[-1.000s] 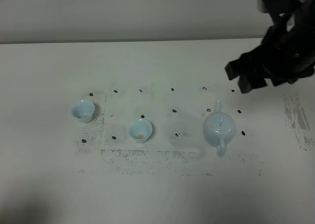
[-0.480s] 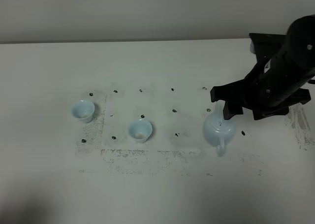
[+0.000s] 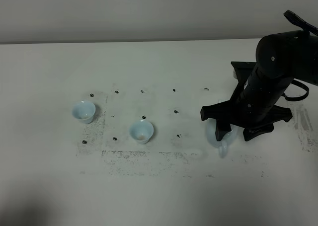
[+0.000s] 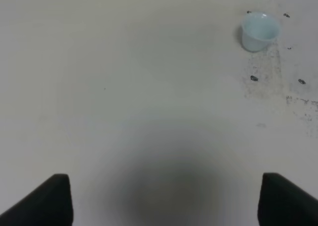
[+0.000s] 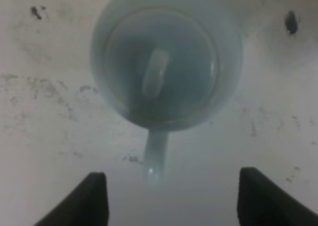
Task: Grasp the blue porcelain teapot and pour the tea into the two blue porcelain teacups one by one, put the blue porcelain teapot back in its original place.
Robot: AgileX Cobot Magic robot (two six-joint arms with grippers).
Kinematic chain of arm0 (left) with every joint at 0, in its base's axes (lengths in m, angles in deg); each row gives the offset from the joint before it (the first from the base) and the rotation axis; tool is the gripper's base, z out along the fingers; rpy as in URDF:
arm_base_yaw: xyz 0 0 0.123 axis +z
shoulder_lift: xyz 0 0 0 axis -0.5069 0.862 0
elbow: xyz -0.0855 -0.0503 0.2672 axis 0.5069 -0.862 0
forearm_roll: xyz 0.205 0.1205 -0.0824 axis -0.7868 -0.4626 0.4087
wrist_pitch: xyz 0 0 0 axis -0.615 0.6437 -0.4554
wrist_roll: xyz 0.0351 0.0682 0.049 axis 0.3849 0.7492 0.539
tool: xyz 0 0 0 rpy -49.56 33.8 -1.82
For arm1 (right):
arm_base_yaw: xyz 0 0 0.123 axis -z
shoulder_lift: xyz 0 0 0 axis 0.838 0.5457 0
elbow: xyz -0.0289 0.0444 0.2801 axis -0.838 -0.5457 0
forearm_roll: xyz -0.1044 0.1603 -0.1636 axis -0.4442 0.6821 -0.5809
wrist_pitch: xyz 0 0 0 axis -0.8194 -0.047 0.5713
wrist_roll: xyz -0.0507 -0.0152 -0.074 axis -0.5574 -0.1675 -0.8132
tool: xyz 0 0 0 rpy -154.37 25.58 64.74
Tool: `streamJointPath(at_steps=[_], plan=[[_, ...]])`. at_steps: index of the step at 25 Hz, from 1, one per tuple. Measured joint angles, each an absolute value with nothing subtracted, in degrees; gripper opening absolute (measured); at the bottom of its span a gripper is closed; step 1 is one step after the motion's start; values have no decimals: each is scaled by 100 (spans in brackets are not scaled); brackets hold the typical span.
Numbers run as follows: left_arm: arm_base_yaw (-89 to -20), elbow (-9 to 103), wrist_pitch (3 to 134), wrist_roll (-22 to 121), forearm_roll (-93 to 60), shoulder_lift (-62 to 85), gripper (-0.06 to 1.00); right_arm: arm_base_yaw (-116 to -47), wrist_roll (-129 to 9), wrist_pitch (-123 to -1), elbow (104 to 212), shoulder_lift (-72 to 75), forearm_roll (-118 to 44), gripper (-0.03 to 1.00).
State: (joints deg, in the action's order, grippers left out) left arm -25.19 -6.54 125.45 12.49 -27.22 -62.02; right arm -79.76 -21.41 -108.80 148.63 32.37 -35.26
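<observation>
The right gripper (image 5: 171, 198) is held half open, fingers (image 5: 94, 198) spread either side of the teapot's (image 5: 166, 62) handle, nothing gripped; the arm is bent down over it. The left gripper (image 4: 166, 198) is likewise open and empty. The near cup (image 3: 142, 131) and far cup (image 3: 83, 111) are seen well apart from it on the table (image 3: 159, 62).

1 pale-blue teapot (image 5: 166, 62), 2 matching small teacups (image 3: 83, 111) (image 3: 141, 131), 1 white table (image 3: 159, 62)

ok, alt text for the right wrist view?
Looking straight down on a pale blue teapot, lid on, its handle pointing toward the open right gripper, whose two dark fingertips sit either side of the handle's end without touching it. The pot stands on a scuffed white table with small black marks.
</observation>
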Motion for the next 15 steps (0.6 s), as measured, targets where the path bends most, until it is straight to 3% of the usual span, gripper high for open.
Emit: streamJointPath(at_steps=[15], plan=[[-2519, -654, 12545, 1249, -2722, -6202, 72, -8068, -2214, -10794, 14863, 3536, -3154, 54]])
